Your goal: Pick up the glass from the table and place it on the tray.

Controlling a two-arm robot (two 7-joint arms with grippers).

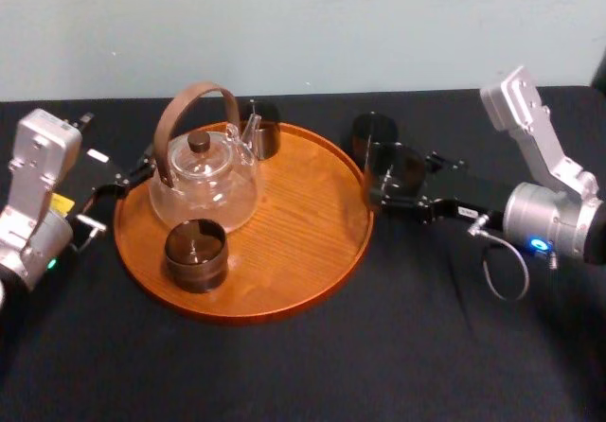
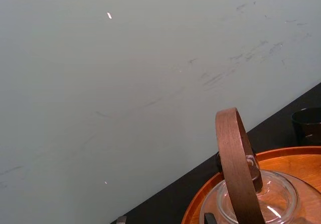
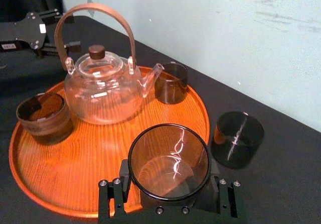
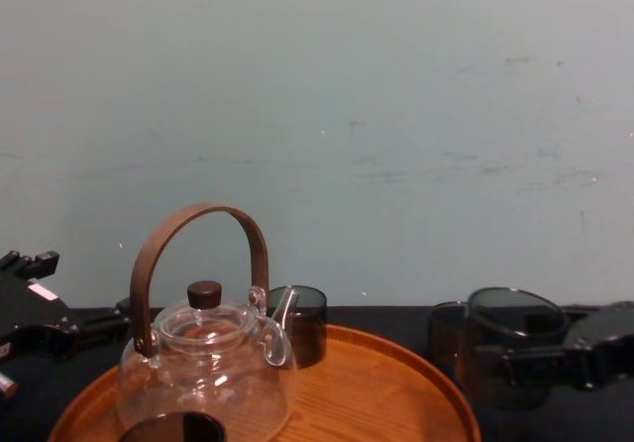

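Smoked-grey glass (image 3: 169, 158) is gripped betw. the jaws of the right gripper (image 1: 402, 181), upright, just beside the right rim of the tray (image 1: 303, 252). Cannot tell whether it is clear of the table (image 1: 426, 346). Judged: grasp done; carry over rim, set-down and release not yet done. Left gripper (image 1: 121, 184) sits parked at tray's left, jaws spread, empty. Glass appearance: short, straight-walled, transparent dark tint, empty, glossy w/ thin rim; prob. slippery and fragile. Second glass (image 1: 372, 133), similar, stands on table just behind.

Glass teapot (image 2: 275, 202) with brown handle on the tray (image 2: 297, 153), dark glass (image 2: 307, 125) beyond
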